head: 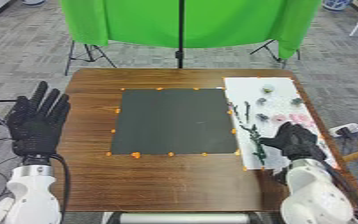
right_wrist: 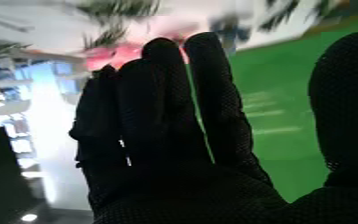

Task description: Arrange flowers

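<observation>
Honestly, crowding is my worry here. The right hand is mostly closed, fingers curled, over the white sheet, just beside a long green stem and near the pink blooms. Closing low there could snag neighbouring pieces, since everything lies so near, or a hard pinch might crush petals. Left hand is open, by the table's left edge, so no help steadying anything.
</observation>
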Controlling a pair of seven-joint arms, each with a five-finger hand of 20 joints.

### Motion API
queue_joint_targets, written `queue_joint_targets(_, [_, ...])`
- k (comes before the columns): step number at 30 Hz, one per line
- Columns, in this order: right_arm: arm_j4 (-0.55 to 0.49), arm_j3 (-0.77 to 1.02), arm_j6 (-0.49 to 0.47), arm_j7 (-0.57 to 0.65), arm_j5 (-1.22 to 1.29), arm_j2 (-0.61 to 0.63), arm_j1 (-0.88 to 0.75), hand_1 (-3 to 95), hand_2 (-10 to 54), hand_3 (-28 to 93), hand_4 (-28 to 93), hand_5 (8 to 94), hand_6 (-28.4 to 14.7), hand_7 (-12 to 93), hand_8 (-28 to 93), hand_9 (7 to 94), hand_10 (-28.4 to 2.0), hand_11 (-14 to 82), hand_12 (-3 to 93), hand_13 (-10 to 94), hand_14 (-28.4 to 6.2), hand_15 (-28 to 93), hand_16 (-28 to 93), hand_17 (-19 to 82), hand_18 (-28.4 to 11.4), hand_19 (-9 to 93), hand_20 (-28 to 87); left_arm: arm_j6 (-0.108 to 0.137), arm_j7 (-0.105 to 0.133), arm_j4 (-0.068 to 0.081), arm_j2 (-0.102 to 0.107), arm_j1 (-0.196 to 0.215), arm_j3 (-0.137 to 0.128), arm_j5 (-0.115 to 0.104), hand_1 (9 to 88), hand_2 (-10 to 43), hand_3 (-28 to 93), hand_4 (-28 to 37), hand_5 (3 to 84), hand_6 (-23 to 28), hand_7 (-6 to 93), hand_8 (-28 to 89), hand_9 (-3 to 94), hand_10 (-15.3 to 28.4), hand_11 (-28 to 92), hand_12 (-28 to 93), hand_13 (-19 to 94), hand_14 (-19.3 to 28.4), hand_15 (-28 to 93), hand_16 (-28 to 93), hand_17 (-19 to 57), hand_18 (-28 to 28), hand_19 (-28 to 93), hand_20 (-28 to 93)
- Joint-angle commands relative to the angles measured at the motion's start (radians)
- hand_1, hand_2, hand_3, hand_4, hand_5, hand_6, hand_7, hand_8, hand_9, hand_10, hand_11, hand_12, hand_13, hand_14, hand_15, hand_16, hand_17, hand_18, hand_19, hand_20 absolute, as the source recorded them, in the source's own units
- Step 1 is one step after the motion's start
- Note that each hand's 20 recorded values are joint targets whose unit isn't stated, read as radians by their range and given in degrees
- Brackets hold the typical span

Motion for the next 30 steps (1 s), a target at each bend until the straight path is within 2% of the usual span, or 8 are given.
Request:
queue_joint_targets(1, [0.077, -0.071, -0.014, 0.007, -0.052, 0.012, 0.032, 28.6, -9.5, 67, -28, 59.6, -5.0, 31, -17, 53.9, -21.0, 52.1, 26.3, 48, -19.0, 81, 26, 25, -25.5, 89, 32, 0.015, -0.015, 0.005, 0.003, 0.017, 0.001, 0.0, 21.9, 14.5, 73, -28.3, 31.9, 8.3, 6.7, -10, 23.7, 14.9, 9, 5, 16, 14.4, 14, -4, -8.8, 9.6, 21, 5])
queue_joint_targets(5, [0.111, -0.106, 0.035, -0.022, -0.075, 0.016, 0.036, 31.0, -9.5, 67, -28, 60.3, -5.1, 31, -17, 54.7, -20.9, 51.7, 25.6, 50, -19.0, 81, 26, 26, -25.9, 89, 32, 0.013, -0.018, 0.003, 0.006, 0.031, -0.007, -0.002, 21.9, 14.5, 73, -28.3, 32.6, 8.4, 6.8, -10, 24.6, 15.2, 9, 5, 16, 14.5, 15, -4, -8.8, 9.6, 21, 5])
queue_joint_targets(7, [0.128, -0.143, 0.077, -0.015, -0.067, 0.021, 0.038, 34.7, -9.5, 69, -28, 63.7, -4.1, 31, -17, 58.0, -19.7, 51.0, 25.2, 52, -18.3, 80, 25, 27, -26.0, 89, 32, -0.014, -0.001, 0.021, 0.008, 0.032, -0.002, -0.003, 21.6, 14.5, 74, -28.3, 32.9, 8.6, 6.7, -10, 24.8, 15.3, 9, 5, 16, 14.5, 15, -5, -8.8, 9.6, 22, 5])
queue_joint_targets(11, [0.167, -0.2, 0.125, -0.029, -0.128, 0.01, 0.036, 43.6, -9.5, 71, -28, 70.6, -3.0, 32, -10, 66.0, -17.5, 48.0, 27.0, 59, -16.5, 77, 26, 30, -26.0, 91, 32, -0.027, 0.007, 0.027, 0.004, 0.048, -0.006, -0.04, 21.8, 11.7, 75, -28.3, 32.9, 8.4, 6.6, -10, 24.9, 15.3, 9, 5, 16, 14.5, 15, -5, -8.7, 9.8, 21, 5])
queue_joint_targets(15, [0.191, -0.214, 0.158, -0.022, -0.127, -0.002, 0.032, 57.7, -9.5, 65, -28, 79.2, -2.5, 33, 1, 80.2, -14.4, 32.3, 44.6, 67, -14.5, 75, 29, 35, -26.2, 93, 38, -0.028, 0.008, 0.028, 0.006, 0.048, -0.008, -0.043, 21.3, 11.1, 75, -28.3, 32.8, 8.3, 6.3, -10, 25.1, 15.2, 9, 5, 16, 14.4, 14, -5, -8.6, 9.9, 21, 5])
queue_joint_targets(17, [0.191, -0.212, 0.18, -0.016, -0.133, -0.002, 0.032, 61.0, -9.5, 67, -28, 84.6, -1.7, 30, 3, 86.4, -13.4, 26.4, 50.2, 70, -14.2, 75, 31, 38, -26.3, 93, 43, -0.03, 0.006, 0.028, 0.006, 0.047, -0.013, -0.029, 21.0, 11.8, 74, -28.3, 32.9, 8.2, 6.2, -10, 25.2, 15.3, 8, 5, 16, 14.4, 14, -5, -8.5, 9.9, 21, 5])
queue_joint_targets(23, [0.134, -0.212, 0.289, 0.023, -0.114, -0.009, 0.037, 60.7, -9.5, 73, -28, 88.9, -2.4, 28, 4, 90.6, -13.0, 24.1, 50.1, 73, -14.1, 75, 32, 40, -27.0, 93, 46, -0.028, 0.003, 0.017, 0.003, 0.071, -0.031, -0.029, 20.4, 12.0, 75, -28.3, 32.9, 8.2, 6.1, -9, 25.3, 15.2, 8, 6, 17, 14.4, 14, -4, -8.4, 10.0, 21, 5])
queue_joint_targets(30, [0.052, -0.272, 0.372, 0.053, -0.037, -0.033, 0.1, 57.8, -9.5, 78, -28, 89.0, -2.4, 28, 9, 90.3, -12.1, 27.0, 51.3, 75, -14.2, 76, 33, 43, -27.9, 93, 53, -0.041, 0.016, 0.022, -0.005, 0.09, -0.042, -0.046, 20.7, 14.6, 70, -28.3, 33.1, 8.2, 5.7, -9, 25.5, 15.3, 8, 6, 17, 14.5, 13, -4, -8.3, 10.0, 20, 5])
